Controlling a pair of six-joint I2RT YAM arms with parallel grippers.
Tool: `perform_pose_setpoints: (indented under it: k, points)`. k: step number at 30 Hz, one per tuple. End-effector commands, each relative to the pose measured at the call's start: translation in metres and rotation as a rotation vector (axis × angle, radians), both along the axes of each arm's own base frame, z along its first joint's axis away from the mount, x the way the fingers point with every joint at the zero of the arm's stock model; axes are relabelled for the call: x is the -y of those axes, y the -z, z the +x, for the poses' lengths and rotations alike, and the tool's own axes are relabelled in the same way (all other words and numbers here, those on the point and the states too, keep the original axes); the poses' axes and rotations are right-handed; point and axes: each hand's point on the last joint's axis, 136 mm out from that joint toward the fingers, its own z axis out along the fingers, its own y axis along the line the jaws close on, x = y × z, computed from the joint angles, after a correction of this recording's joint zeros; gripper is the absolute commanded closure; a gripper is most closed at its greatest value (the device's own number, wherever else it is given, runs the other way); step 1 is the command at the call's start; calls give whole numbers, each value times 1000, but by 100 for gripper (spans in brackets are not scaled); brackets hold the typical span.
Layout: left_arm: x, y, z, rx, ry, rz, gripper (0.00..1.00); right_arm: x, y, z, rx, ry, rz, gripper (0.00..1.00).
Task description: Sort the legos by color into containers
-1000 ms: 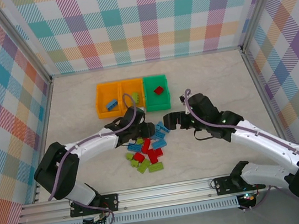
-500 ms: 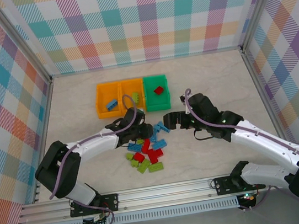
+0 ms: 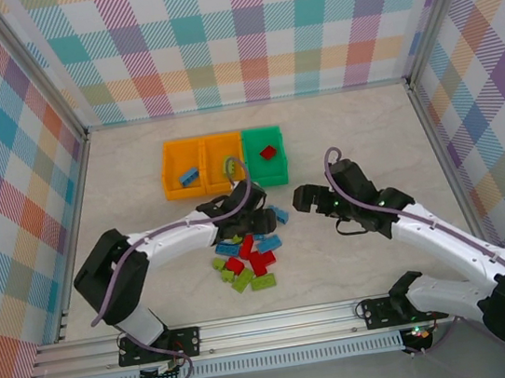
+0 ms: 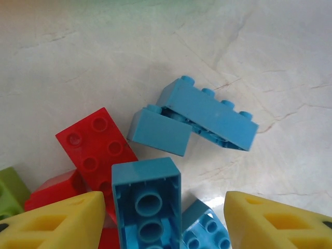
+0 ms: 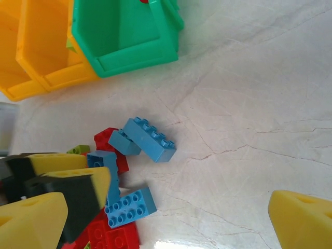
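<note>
**A:** Top view first: the left claw [image 3: 259, 218] has swung across onto the heap of small red, blue and lime plastic bricks [image 3: 246, 257], and the right claw [image 3: 299, 198] has backed off toward its own side!

**B:** So the left arm gets this pick. Sorting looks barely begun: one blue brick in the far-left orange plastic bin [image 3: 176, 156], one lime in the middle orange plastic bin [image 3: 216, 151], one red in the green plastic bin [image 3: 257, 165].

**A:** Left wrist now: yellow fingers [image 4: 57, 223] spread apart, straddling an upturned light-blue brick [image 4: 147, 199]. Not clamped, there's a clear gap on one side.

**B:** Just beyond it, a long blue four-stud brick [image 4: 210, 111] leans on a smaller blue one, and a red oblong brick [image 4: 98, 142] sits alongside.

**A:** Right wrist: that claw gapes wide with nothing between its tips, just the bare marbled table [image 5: 249, 104].

**B:** My read: squeeze that upturned brick, then carry it to the far-left bin with the other blue.
</note>
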Motion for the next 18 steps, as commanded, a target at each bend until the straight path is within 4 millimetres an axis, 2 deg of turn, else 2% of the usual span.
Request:
perform_pose_setpoints:
  k: [1, 6, 10, 13, 14, 16, 18]
  points:
    - [-9, 15, -4, -21, -19, 88, 40, 0, -5, -3, 6, 2, 28, 0]
    - [-9, 21, -1, -24, -17, 112, 60, -2, -9, -4, 20, -9, 56, 0]
    - [-8, 8, 0, -2, -21, 85, 75, -7, -13, -5, 25, -34, 72, 0]
    - [-9, -18, 2, 44, -33, 39, 78, -20, -22, -7, 49, -103, 118, 0]
    - [-11, -32, 5, 71, -43, 18, 78, -27, -27, -8, 61, -143, 145, 0]
    - [-20, -59, 15, 124, -69, -11, 78, -43, -37, -12, 82, -230, 205, 0]
    - [-38, -87, 31, 188, -111, -18, 78, -56, -46, -15, 90, -293, 254, 0]
